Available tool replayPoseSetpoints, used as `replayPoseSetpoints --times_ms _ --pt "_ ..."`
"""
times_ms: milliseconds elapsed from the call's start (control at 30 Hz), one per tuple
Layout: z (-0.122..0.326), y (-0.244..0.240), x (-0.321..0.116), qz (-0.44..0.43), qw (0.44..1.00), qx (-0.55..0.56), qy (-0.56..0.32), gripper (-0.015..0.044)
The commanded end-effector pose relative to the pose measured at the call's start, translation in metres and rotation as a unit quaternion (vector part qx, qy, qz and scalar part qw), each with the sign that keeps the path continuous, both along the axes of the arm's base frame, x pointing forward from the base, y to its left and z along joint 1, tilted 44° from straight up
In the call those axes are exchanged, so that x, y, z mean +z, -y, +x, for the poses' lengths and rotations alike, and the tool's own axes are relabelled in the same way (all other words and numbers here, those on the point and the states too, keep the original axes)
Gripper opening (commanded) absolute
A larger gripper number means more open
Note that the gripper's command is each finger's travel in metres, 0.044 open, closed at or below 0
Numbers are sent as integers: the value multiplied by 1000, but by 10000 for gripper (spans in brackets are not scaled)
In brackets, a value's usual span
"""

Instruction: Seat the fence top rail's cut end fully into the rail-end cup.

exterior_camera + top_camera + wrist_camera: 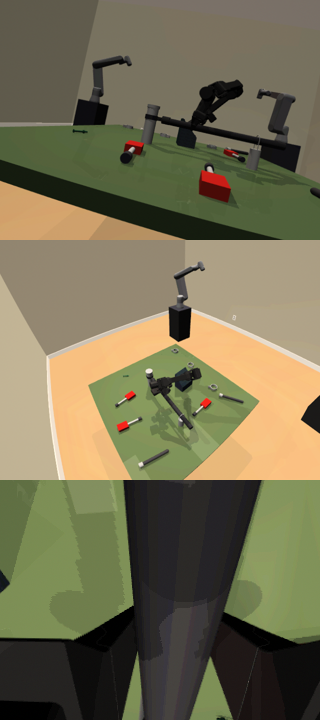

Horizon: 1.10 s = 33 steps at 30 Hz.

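The grey big post [149,131] [149,373] stands upright on the green mat [108,392]. Its black brace band [150,117] sits high on it, a little under the post cap [153,106]. The rail-end cup [165,120] juts from the band towards the black top rail [232,135] [175,407] [185,570]. The rail's end meets the cup with no gap showing. The far part of the rail runs through the wire loop [258,142] on the short grey post [253,158] [180,422]. My gripper [193,125] [160,391] [171,613] is shut on the rail close to the big post.
Red-headed tools [125,397] [125,424] [202,405] [214,186] lie on the mat. There are also spare dark rods [153,458] [231,398], small metal rings [212,386] [174,350] and a green bolt [80,131]. Other arms stand on black pedestals [180,322] [280,152].
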<state>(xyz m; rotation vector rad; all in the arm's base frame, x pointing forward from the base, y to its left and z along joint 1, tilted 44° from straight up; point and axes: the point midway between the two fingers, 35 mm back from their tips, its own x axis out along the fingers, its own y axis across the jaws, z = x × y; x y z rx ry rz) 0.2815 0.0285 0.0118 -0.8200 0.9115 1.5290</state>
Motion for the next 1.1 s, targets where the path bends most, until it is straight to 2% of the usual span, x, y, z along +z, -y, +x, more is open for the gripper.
replayPoseSetpoints --times_ms 0,1067 --pt "-1 7 -2 -10 1000 -1 0 0" --pt "-1 2 0 -2 1000 -1 -1 0"
